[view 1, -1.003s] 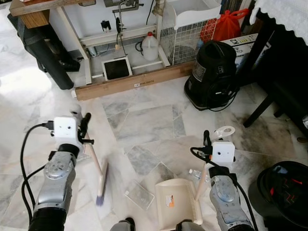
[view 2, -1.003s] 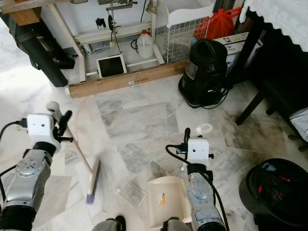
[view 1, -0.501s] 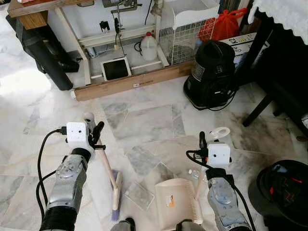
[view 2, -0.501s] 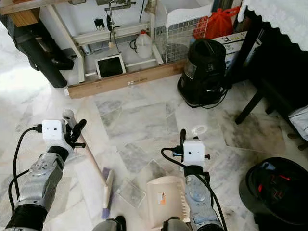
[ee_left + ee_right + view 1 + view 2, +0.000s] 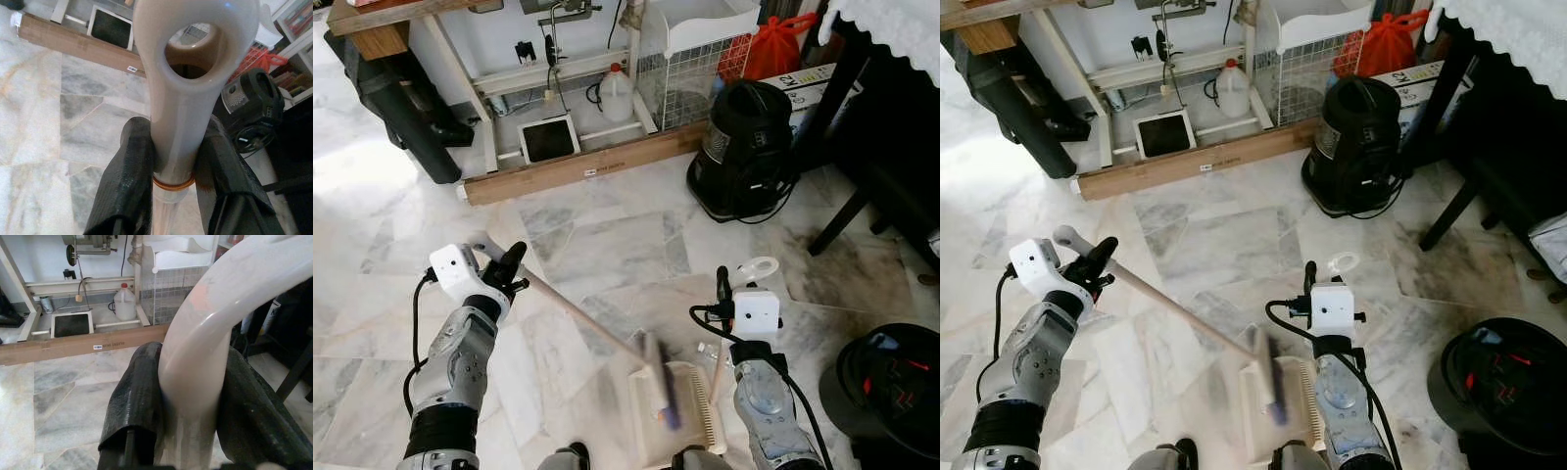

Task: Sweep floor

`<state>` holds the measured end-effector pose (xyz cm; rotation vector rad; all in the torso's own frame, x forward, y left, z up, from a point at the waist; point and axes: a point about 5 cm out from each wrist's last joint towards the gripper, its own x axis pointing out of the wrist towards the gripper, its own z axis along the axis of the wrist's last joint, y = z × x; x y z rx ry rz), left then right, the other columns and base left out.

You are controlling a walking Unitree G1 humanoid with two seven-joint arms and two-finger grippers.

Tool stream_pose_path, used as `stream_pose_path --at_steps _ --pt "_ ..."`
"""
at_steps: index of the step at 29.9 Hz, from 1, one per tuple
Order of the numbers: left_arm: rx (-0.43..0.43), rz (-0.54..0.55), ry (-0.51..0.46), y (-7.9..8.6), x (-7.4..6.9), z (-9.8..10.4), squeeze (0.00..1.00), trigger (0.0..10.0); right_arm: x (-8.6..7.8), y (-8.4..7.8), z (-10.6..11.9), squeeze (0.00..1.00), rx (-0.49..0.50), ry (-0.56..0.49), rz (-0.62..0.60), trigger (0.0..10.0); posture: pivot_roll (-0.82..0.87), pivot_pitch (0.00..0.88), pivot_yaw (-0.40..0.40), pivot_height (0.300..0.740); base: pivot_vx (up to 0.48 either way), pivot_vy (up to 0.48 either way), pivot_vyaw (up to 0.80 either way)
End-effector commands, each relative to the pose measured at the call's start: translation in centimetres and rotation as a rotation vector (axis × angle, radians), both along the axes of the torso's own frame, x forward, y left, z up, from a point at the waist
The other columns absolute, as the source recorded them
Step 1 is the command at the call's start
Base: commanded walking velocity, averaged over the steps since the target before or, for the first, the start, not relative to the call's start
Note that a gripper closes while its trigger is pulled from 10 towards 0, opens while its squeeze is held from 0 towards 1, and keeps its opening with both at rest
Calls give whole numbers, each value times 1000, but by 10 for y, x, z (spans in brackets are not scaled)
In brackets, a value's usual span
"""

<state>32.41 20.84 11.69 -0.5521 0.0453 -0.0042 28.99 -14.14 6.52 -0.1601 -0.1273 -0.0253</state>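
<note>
The cream dustpan [image 5: 680, 421] lies flat on the marble floor [image 5: 597, 245] at the lower centre of the frame, its open mouth facing left. The broom head [image 5: 658, 377] sits blurred over the pan's front lip, so whether any litter lies inside cannot be told. At the lower right edge stands a round black bin [image 5: 891, 387], its contents dark with a glint of red. At top centre, a white wire basket [image 5: 690, 59] stands beside a white plastic jug [image 5: 617, 98].

The middle of the frame is open marble. It is bounded above by a long cardboard box [image 5: 582, 166], at the upper right by a black vacuum cleaner [image 5: 749, 147], and at the right by a dark table leg [image 5: 847, 211].

The left gripper [image 5: 173, 161], at centre left, is clamped narrowly on the pale broom handle [image 5: 578, 313] just below its hanging eye — the handle slants down-right to the head. The right gripper [image 5: 190, 396], lower right of centre, is closed round the cream dustpan handle [image 5: 720, 367], which rises from the pan's right rear corner.
</note>
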Motion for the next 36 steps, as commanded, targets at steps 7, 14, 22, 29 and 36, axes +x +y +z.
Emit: stream_pose_path --at_steps 7,14,22,29,36 --pt "187 47 -138 11 0 34 0 10000 0 3 -11 0 0 70 18 10000 118 222 68 740 0 0 0" --pt "258 139 -298 12 -4 67 0 10000 7 3 -5 0 2 52 19 10000 118 189 62 740 0 0 0" --pt "363 210 -365 7 -2 76 0 10000 16 1 5 0 20 20 12 10000 98 148 60 740 0 0 0" --pt "469 154 -371 -13 6 68 0 10000 22 -3 14 0 44 -11 -5 10000 73 105 67 740 0 0 0" --pt "497 142 -358 -17 10 59 0 10000 23 1 20 0 59 -40 -2 10000 66 84 79 740 0 0 0"
